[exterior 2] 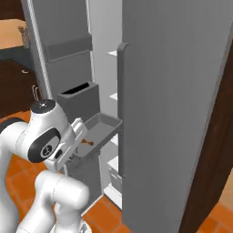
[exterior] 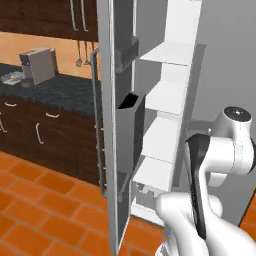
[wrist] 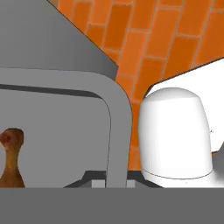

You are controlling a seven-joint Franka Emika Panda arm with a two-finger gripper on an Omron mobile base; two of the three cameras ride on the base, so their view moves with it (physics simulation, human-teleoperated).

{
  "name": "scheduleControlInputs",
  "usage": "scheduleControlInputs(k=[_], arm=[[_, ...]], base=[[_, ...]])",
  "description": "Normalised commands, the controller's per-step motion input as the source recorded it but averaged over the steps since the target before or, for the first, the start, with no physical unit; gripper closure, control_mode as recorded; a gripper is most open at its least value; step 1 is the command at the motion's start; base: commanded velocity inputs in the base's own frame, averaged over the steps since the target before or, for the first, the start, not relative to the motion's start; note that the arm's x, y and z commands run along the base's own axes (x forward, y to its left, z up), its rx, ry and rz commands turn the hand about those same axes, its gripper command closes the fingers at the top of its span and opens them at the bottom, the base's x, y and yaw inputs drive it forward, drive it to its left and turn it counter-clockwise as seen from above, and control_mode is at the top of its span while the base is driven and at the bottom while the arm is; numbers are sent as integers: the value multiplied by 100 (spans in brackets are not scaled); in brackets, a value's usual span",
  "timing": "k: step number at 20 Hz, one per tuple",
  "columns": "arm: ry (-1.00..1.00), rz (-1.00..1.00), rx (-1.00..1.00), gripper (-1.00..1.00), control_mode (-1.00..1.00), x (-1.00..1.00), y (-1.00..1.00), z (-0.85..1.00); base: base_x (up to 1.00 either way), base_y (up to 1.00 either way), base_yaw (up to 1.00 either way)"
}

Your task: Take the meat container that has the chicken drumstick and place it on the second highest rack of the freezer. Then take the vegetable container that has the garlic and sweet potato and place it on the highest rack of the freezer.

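The meat container [exterior 2: 103,126] is a grey tray held level in the air just in front of the open freezer [exterior: 172,30]. My gripper [exterior 2: 83,144] is shut on its near rim. In the hand view the tray's rounded rim [wrist: 117,127] runs up between the fingertips of the gripper [wrist: 109,180]. The chicken drumstick [wrist: 11,159] lies inside the tray at the left and shows as an orange speck [exterior 2: 89,143] in the right base view. The highest rack [exterior: 167,52] and the second highest rack [exterior: 167,95] are bare white shelves. The vegetable container is out of view.
The freezer door [exterior: 112,125] stands open to the left, edge-on, with dark bins [exterior: 131,127]. The closed grey fridge door [exterior 2: 177,113] with its long handle [exterior 2: 121,91] is close on the right. A dark counter [exterior: 55,90] with an appliance [exterior: 37,65] lies further left.
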Motion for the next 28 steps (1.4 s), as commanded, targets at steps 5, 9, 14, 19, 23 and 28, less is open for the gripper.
scheduleControlInputs(k=[5, 9, 14, 19, 23, 28], arm=[[0, 0, 0, 100, 100, 0, 0, 0], [0, 0, 0, 100, 100, 0, 0, 0], [0, 0, 0, 100, 100, 0, 0, 0], [0, 0, 0, 100, 100, 0, 0, 0], [0, 0, 0, 100, 100, 0, 0, 0], [0, 0, 0, 100, 100, 0, 0, 0]], base=[[11, -16, 63], [42, -35, 18], [56, 1, 1], [41, 1, 0], [42, -18, -11], [44, 11, -25]])
